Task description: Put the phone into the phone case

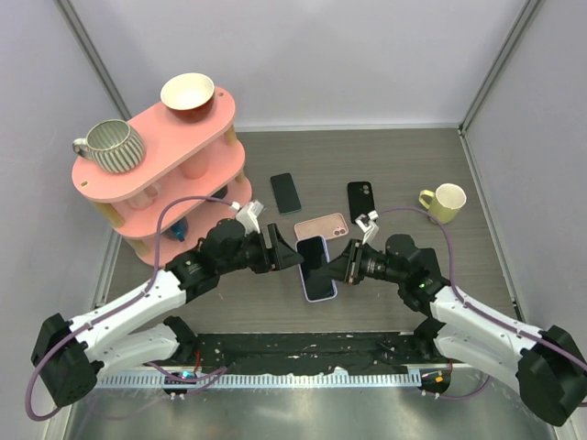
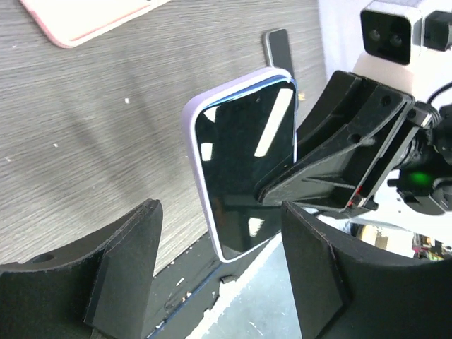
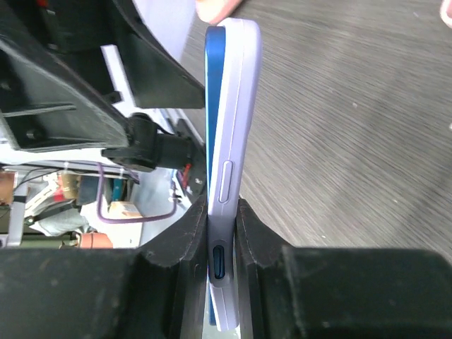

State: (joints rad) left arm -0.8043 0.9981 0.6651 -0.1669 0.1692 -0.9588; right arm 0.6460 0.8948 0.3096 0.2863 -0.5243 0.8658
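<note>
A blue phone sits inside a lilac case (image 1: 316, 269), screen up, held above the table's middle. My right gripper (image 1: 344, 266) is shut on its right edge; in the right wrist view the fingers (image 3: 180, 244) pinch the lilac case (image 3: 233, 134) with the blue phone (image 3: 212, 106) edge showing beside it. My left gripper (image 1: 292, 256) is open just left of the phone. In the left wrist view the cased phone (image 2: 244, 166) hangs beyond the spread fingers (image 2: 314, 272), not touched by them.
A pink phone case (image 1: 321, 225), a black phone (image 1: 285, 192) and another black phone (image 1: 361, 201) lie behind. A yellow mug (image 1: 445, 203) stands at the right. A pink shelf (image 1: 156, 165) with a mug and bowl stands at the left.
</note>
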